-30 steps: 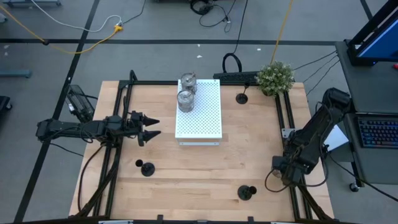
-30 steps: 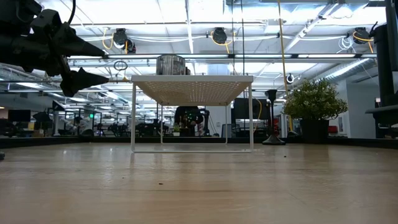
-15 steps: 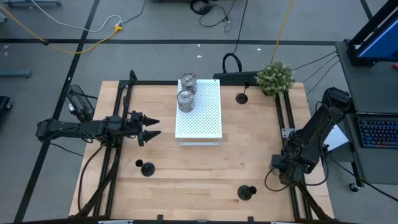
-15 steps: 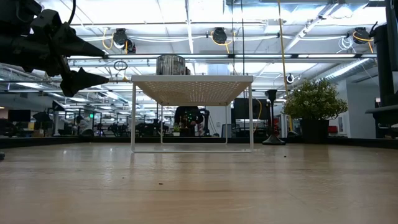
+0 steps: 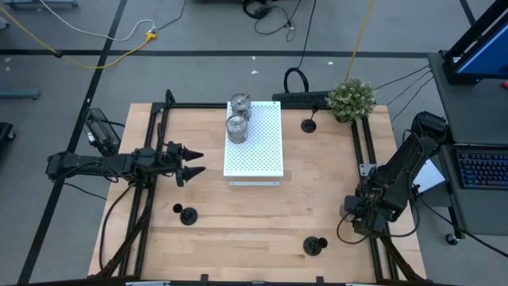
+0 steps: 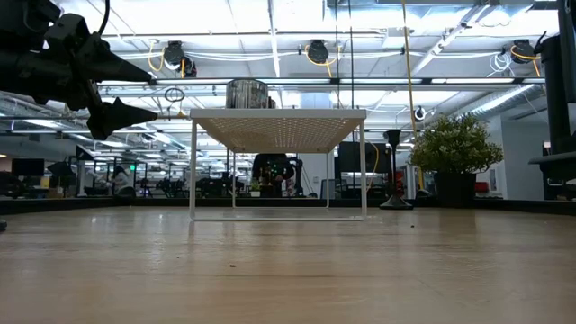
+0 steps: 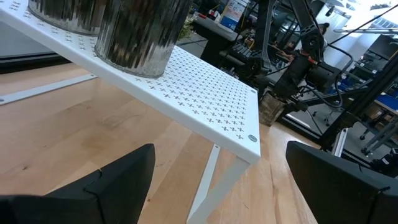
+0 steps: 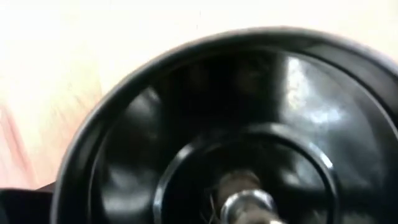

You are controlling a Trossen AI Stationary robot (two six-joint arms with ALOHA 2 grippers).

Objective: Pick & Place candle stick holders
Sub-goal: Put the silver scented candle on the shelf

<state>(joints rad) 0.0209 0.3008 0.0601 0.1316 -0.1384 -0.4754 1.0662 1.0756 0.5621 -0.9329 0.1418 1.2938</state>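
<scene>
Overhead, a pale wooden table (image 5: 254, 202) with visible plank seams is seen, framed by black rails. Near its far middle stands a white perforated rectangular board (image 5: 258, 147) on thin white legs, its top pierced with small cross-shaped holes. Two shiny silver holders are set on the board's far left part, squat and rounded with ribbed metal walls: one (image 5: 236, 128) nearer, the other (image 5: 240, 104) just behind it. Three black holders with a round base and thin stem stand on the bare wood: one (image 5: 187, 214) at the near left, one (image 5: 315, 245) at the near right, one (image 5: 308, 125) at the far right beside a green bushy plant (image 5: 351, 98).

The left gripper (image 5: 196, 161) is held above the table left of the board, its two dark pointed fingers spread apart and nothing between them. The right gripper (image 5: 352, 210) is placed at the table's right edge, fingers likewise open; in its wrist view the open top of a third silver ribbed holder, dark inside, is seen very close and blurred.
</scene>
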